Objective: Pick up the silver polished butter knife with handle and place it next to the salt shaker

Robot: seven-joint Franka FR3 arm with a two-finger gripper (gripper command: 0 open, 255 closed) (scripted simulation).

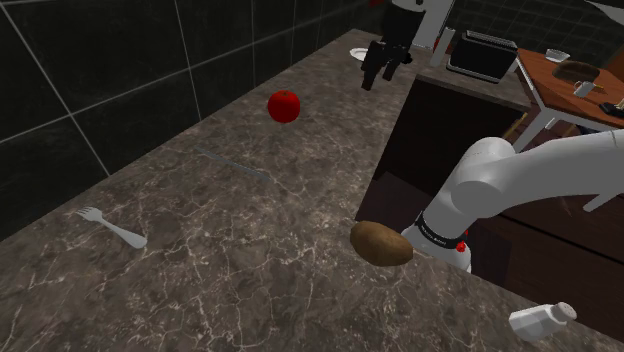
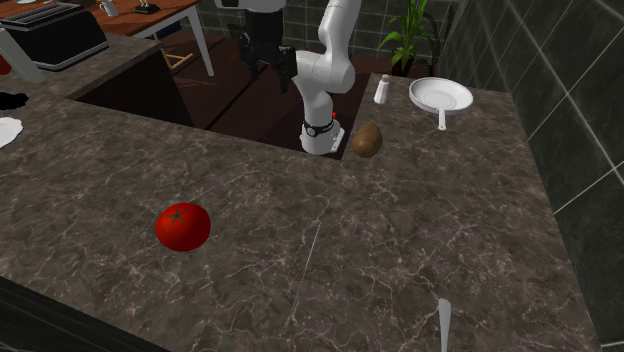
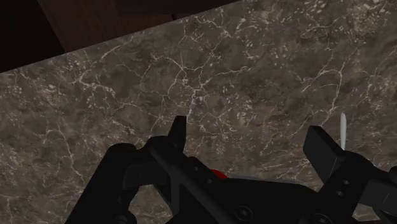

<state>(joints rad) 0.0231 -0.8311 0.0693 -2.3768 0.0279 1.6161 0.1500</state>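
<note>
The knife (image 1: 232,163) lies flat on the dark marbled counter (image 1: 300,290), between the tomato (image 1: 284,105) and the fork (image 1: 112,228). Its long axis points away from the black-tiled wall (image 1: 100,70); I cannot tell which end is the handle. The gripper (image 1: 381,76) hangs beyond the tomato, its 2 fingers apart and empty. The salt shaker (image 1: 542,320) is well apart from the knife.

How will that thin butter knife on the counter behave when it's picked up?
The butter knife lies flat and thin on the counter, so it's probably hard to pinch. Likely stiff and light; it may slide on the smooth-looking surface.
</note>
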